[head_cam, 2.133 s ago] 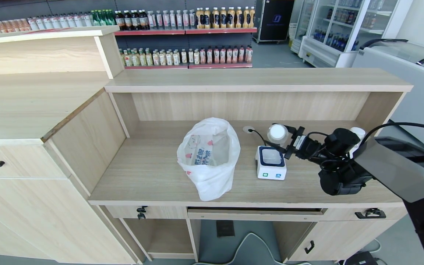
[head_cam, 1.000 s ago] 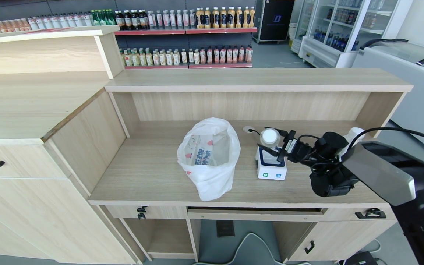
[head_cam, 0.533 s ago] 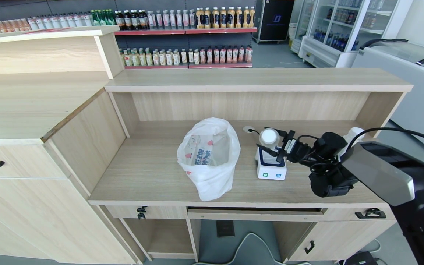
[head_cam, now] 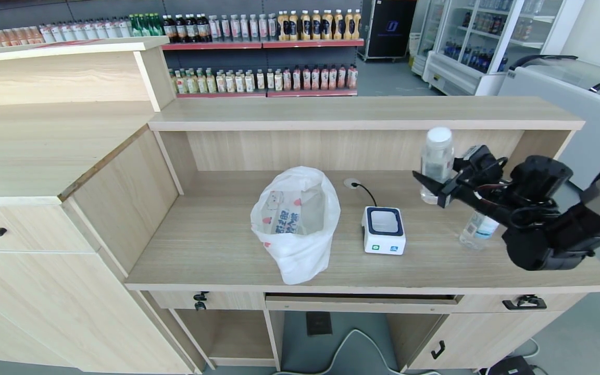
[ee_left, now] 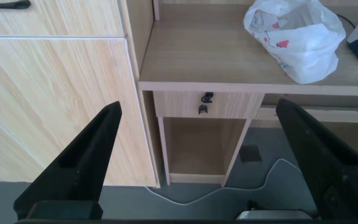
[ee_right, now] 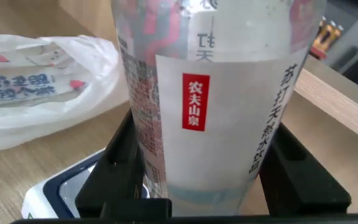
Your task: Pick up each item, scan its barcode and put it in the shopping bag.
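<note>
the right pincer (head_cam: 432,188) pinches an upright water bottle (head_cam: 436,156) above the tabletop (head_cam: 216,245), at two o'clock from the scanner (head_cam: 383,230), the shopping bag (head_cam: 295,224) at its nine; the left pincer (ee_left: 199,107) gapes wide.

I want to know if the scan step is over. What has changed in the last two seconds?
The right claw, shut on the water bottle, carried it off the scanner, up and to the right. The bottle is now upright instead of tipped cap-forward. The shopping bag, the scanner and the second bottle stayed put.
</note>
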Robot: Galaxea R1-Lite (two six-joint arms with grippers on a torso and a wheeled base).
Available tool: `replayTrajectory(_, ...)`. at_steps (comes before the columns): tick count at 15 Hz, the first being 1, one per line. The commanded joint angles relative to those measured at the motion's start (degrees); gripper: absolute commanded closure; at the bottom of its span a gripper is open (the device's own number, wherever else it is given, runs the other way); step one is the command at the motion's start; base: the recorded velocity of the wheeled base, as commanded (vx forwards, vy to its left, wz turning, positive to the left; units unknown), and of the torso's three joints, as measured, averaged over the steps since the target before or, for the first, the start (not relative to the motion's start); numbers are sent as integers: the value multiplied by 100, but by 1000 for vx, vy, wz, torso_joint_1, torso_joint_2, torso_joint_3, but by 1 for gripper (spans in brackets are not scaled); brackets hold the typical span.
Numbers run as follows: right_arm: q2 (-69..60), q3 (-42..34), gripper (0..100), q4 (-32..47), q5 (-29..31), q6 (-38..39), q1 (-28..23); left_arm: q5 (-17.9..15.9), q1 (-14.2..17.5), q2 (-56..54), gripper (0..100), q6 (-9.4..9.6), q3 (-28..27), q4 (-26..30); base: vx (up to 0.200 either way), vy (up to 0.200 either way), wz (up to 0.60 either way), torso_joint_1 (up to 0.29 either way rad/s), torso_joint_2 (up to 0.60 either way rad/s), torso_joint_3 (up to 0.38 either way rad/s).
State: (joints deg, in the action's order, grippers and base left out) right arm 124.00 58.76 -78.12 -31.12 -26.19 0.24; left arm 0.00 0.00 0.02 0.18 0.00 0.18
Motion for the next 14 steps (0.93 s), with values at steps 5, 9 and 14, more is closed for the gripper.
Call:
replayTrajectory(5, -2513, -2009, 100, 1141, 3147, 289, -139, 0, 0, -2, 0, -1, 0, -1, 0, 0, 0, 0, 0, 0)
replayTrajectory(9, -2855, -2026, 100, 1369, 3631, 325, 213, 0, 0, -2, 0, -1, 0, -1, 0, 0, 450, -3, 2, 3)
replayTrajectory(14, -2064, -717, 100, 1475, 3974, 544, 573, 0, 0, -2, 0, -1, 0, -1, 0, 0, 600, 1, 3, 5)
